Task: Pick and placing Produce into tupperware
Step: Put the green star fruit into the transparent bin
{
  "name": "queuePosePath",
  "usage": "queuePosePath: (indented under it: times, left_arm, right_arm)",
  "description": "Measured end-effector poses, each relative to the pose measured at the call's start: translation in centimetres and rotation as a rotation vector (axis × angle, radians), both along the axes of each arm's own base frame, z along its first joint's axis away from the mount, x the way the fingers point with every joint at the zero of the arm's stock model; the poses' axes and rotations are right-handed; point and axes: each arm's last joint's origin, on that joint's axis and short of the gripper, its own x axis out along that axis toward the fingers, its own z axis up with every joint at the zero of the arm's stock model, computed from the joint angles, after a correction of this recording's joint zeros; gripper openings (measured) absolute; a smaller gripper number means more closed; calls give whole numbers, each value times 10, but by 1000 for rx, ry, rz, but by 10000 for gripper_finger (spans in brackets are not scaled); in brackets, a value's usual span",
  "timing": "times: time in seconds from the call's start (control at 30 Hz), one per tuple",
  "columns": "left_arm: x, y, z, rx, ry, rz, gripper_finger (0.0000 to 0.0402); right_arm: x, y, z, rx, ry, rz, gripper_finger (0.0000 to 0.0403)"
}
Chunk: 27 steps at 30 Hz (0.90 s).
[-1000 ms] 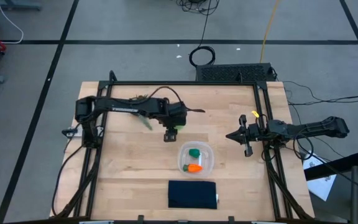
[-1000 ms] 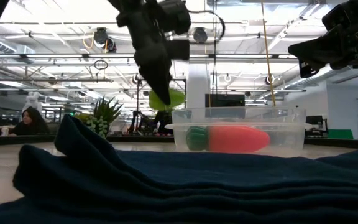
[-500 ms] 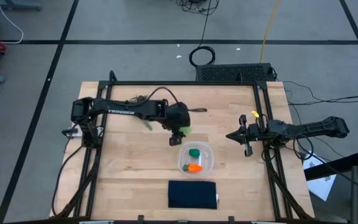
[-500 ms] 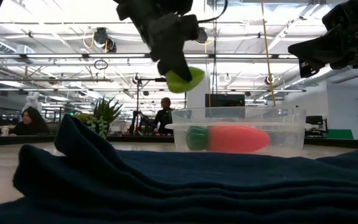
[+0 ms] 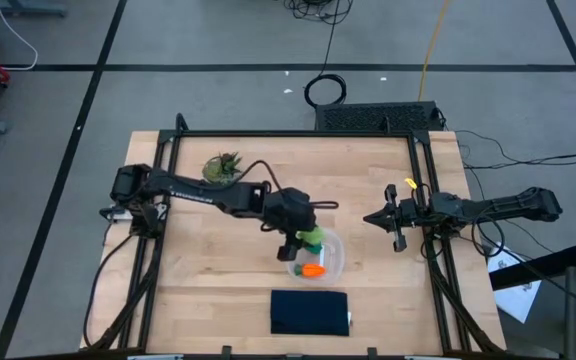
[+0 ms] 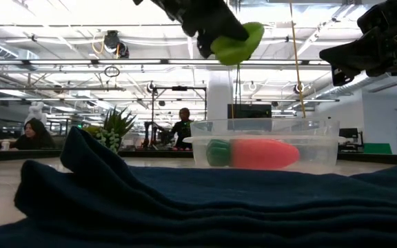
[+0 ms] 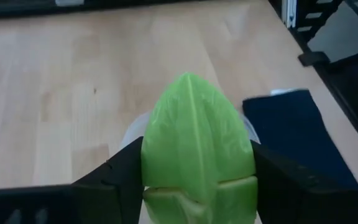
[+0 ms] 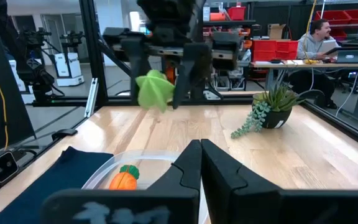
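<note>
Two pieces already in tupperware (image 5: 330, 262): carrot (image 5: 312, 270), dark green lump (image 6: 218, 153).
Navy cloth (image 5: 310, 312) just beside. Left tool (image 5: 302, 240) grips lime-green piece (image 7: 197, 147) above it; right tool (image 5: 389, 222) closed, well apart.

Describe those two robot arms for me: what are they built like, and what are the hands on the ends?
Both are slim, dark, jointed arms. The left arm carries white lettering and a thin black cable looping over it. Each ends in a two-fingered hand: the left hand has blocky black fingers, and the right hand tapers to a point.

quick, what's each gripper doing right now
Left gripper: shut on the lime-green piece, above the tupperware.
Right gripper: shut, empty, waiting at the table's right side.
</note>
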Motion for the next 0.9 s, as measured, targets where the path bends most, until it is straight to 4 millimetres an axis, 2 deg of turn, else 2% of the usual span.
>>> queuePosePath:
  times: [0.13, 0.3, 0.63, 0.9]
  left_arm:
    - [10, -5, -15, 18, -8, -16, 233]
    - [26, -7, -38, -2, -30, -30, 225]
    - [47, -10, -66, -39, -30, -53, 231]
    - [51, -12, -74, -94, -29, -76, 225]
  right_arm:
    - [0, 0, 0, 1, 0, 0, 0]
    - [0, 0, 0, 1, 5, 0, 0]
    - [1, 0, -1, 1, 8, 0, 0]
    - [1, 0, -2, 0, 19, 0, 0]
